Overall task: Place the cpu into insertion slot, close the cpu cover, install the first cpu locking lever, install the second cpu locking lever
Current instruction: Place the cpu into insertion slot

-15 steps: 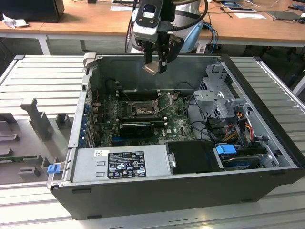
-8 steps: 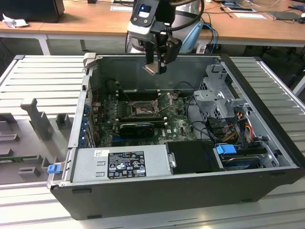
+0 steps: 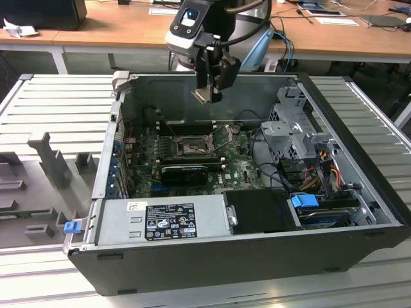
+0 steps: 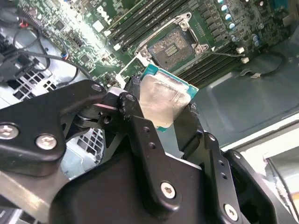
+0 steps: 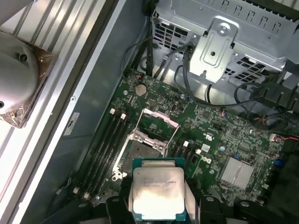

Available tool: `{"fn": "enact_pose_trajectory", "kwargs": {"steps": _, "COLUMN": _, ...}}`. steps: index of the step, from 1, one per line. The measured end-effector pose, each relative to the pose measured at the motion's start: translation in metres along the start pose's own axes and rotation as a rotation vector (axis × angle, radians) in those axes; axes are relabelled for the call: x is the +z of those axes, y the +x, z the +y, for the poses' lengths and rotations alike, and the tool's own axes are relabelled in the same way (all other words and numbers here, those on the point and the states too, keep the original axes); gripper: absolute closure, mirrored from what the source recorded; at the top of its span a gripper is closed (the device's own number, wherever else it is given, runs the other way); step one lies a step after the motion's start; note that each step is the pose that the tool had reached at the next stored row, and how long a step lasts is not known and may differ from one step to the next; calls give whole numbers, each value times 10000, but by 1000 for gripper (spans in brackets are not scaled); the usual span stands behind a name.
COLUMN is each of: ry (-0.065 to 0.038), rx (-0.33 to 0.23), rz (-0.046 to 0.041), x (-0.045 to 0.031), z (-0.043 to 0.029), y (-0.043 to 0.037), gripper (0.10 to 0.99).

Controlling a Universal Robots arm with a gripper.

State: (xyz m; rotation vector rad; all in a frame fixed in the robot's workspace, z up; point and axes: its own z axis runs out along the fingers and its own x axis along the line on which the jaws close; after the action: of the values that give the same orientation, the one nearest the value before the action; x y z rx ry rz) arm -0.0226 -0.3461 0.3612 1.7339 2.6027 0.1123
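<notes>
exterior view puts my gripper [image 3: 209,96] above the open computer case [image 3: 212,256], hanging over the green motherboard [image 3: 241,168] toward the back of the case. its jaws are pinching the cpu [image 4: 161,99] by two opposite edges. in both wrist views i see the pale metal face between the black fingers [image 4: 140,121], and in the second wrist view it looks a little tilted. the cpu is in the air, well apart from the insertion slot [image 5: 140,151], which lies bare below it. the cpu cover [image 5: 160,117] stands raised off the socket on its hinge edge. long black memory slots [image 5: 105,144] flank the socket on both sides. a grey metal drive cage [image 5: 219,42] sits beside the board.
</notes>
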Motion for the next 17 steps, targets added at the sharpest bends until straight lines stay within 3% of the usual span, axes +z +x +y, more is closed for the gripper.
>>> {"fn": "enact_pose_trajectory", "kwargs": {"steps": 7, "ry": -20, "rx": 1292, "rz": -77, "x": 60, "z": -3, "y": -2, "gripper": 557}}
{"fn": "enact_pose_trajectory", "kwargs": {"steps": 12, "ry": -23, "rx": 1469, "rz": -90, "x": 116, "z": -8, "y": -3, "gripper": 557}}
{"fn": "enact_pose_trajectory", "kwargs": {"steps": 17, "ry": -47, "rx": 2220, "rz": -139, "x": 137, "z": -9, "y": -4, "gripper": 557}}
